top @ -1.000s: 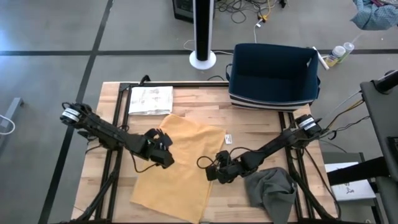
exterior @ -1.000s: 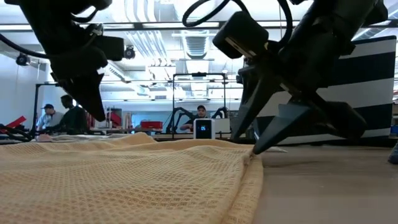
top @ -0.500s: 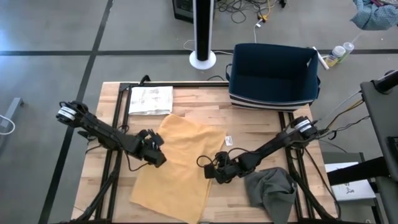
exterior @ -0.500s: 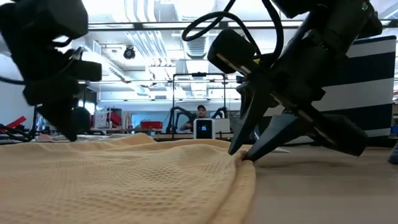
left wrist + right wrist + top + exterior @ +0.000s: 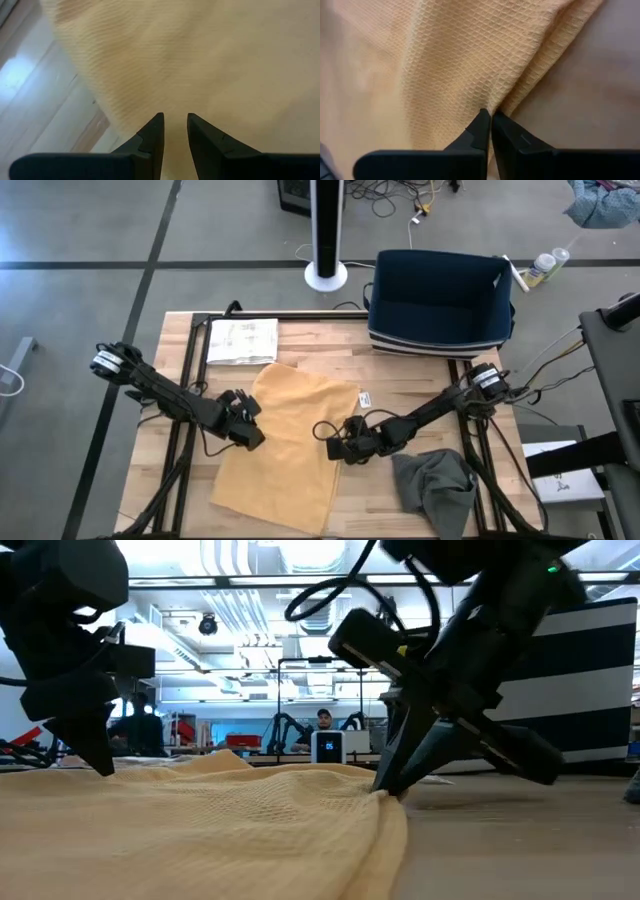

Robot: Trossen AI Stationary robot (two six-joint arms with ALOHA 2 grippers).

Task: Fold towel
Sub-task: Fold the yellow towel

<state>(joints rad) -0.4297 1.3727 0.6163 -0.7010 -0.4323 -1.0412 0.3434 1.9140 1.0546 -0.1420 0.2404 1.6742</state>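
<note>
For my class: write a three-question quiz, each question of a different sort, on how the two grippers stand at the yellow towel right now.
1. True or false: the right gripper is shut on the yellow towel.
2. The left gripper is: A) shut on the grey cloth; B) over the towel's left part, fingers apart; C) inside the blue bin.
3. Fill in: the right gripper pinches the towel's ____ edge.

Key: 1 true; 2 B; 3 right.

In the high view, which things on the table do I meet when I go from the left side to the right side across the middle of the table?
Left gripper → yellow towel → right gripper → grey cloth.
</note>
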